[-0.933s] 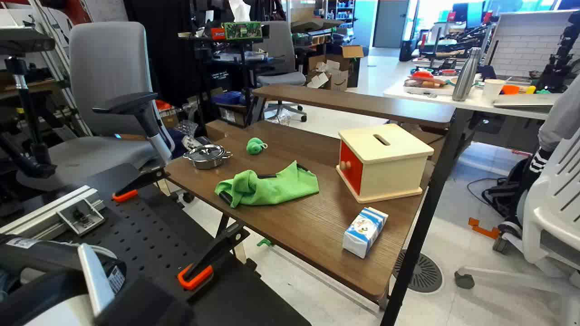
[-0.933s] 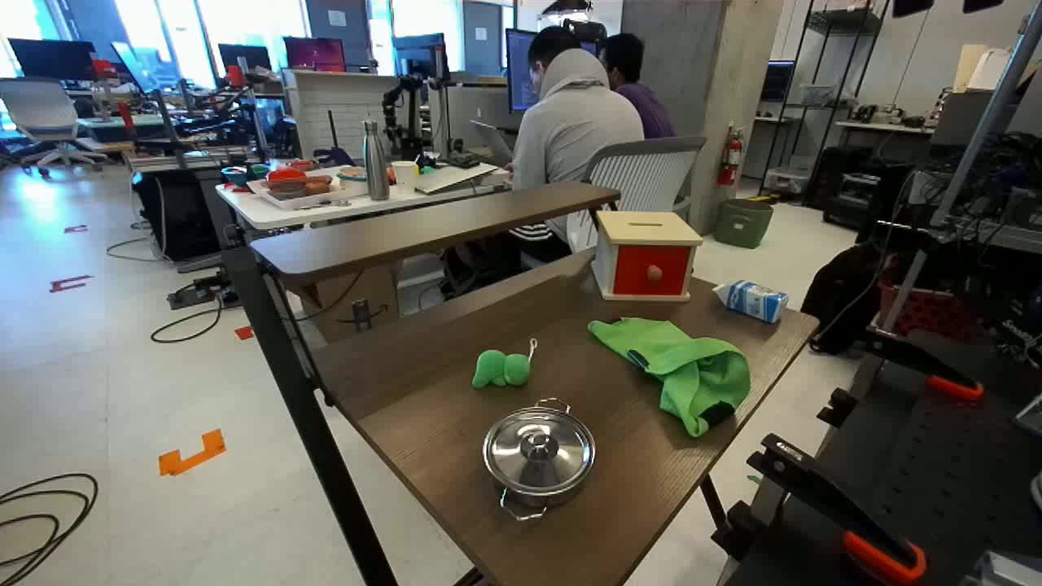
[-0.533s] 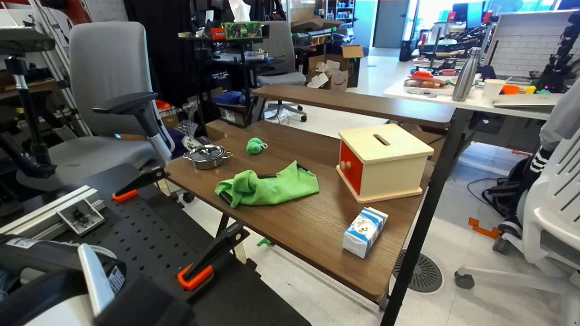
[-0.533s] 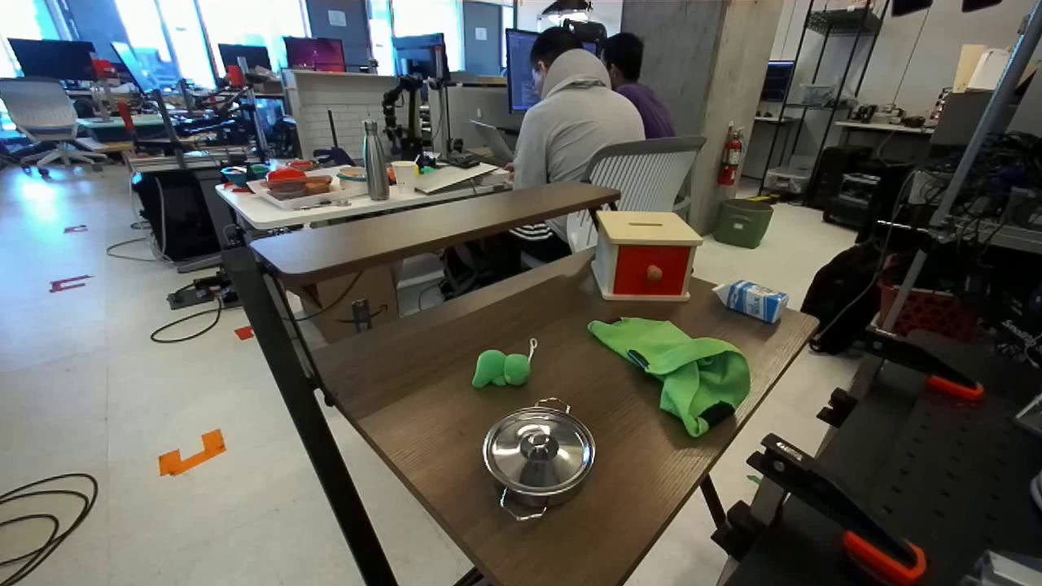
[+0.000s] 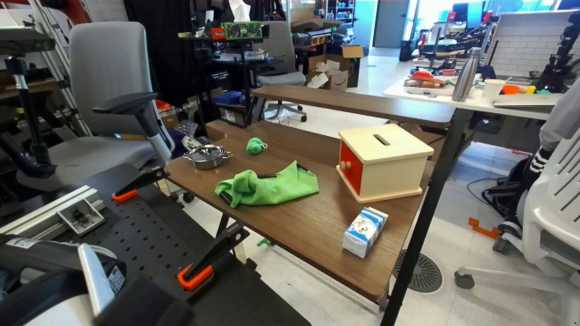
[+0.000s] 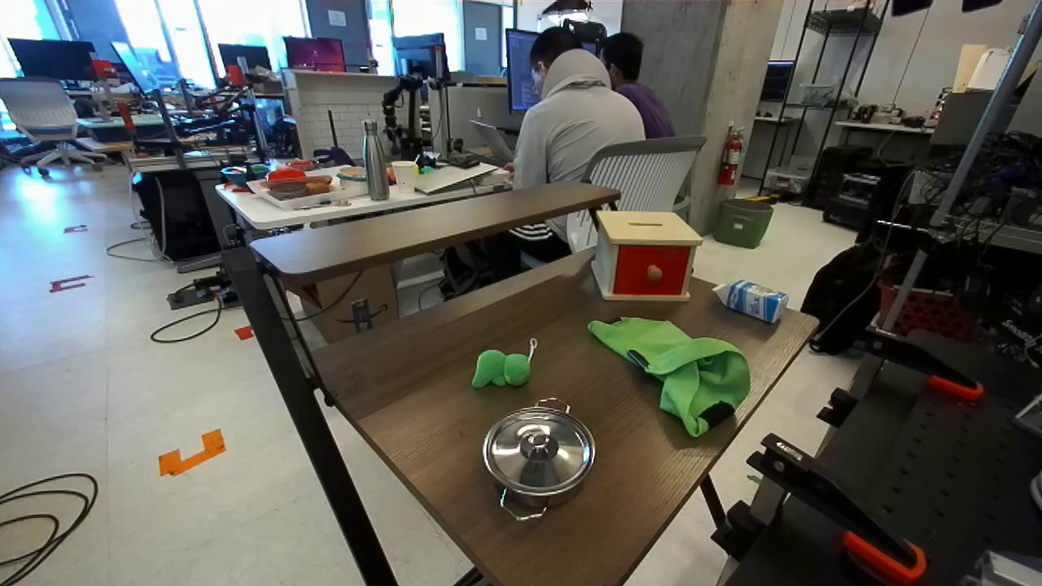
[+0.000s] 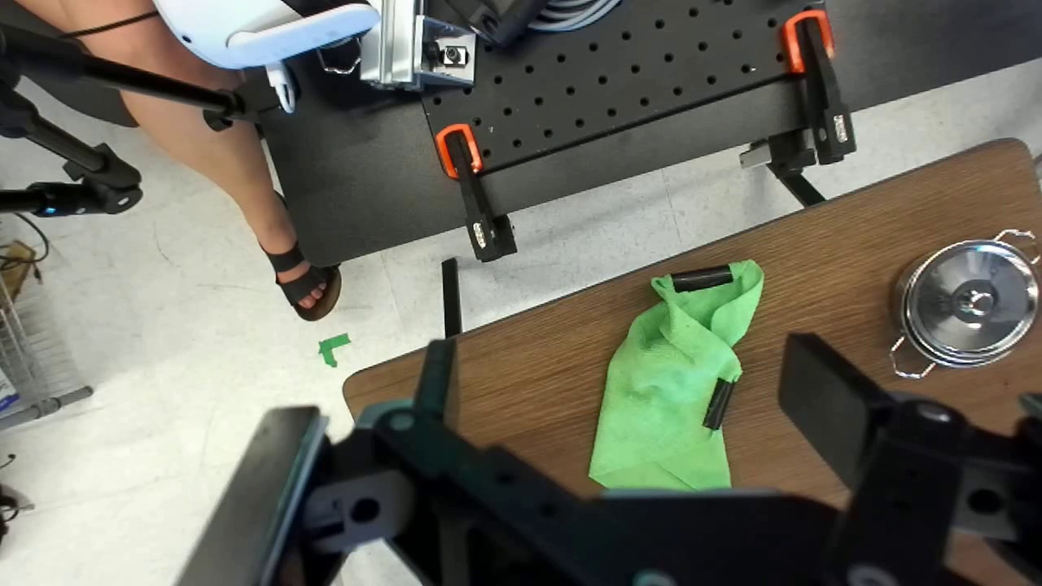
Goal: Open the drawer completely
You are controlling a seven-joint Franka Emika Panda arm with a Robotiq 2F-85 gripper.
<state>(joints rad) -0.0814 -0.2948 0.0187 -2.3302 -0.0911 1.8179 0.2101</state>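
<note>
I saw no recent change: the drawer (image 6: pixel 651 270) had stayed closed, so the pull, I judged, lay wholly ahead. My gripper (image 7: pixel 625 376) was spread, empty.

Windows (image 6: pixel 252 20), bright. Column (image 6: pixel 676 81), bare concrete, grey. Floor (image 6: pixel 130 391), pale, glossy. Office chair (image 5: pixel 108 68), grey, with black armrest (image 5: pixel 127 103). Tabletop (image 6: pixel 431 423), brown wood-grain, raised shelf (image 6: pixel 440 226) along one edge. Door (image 5: pixel 389 25), plain grey.

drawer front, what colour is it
Red; the drawer front shows best in an exterior view, where it appears nearly head-on.
</note>
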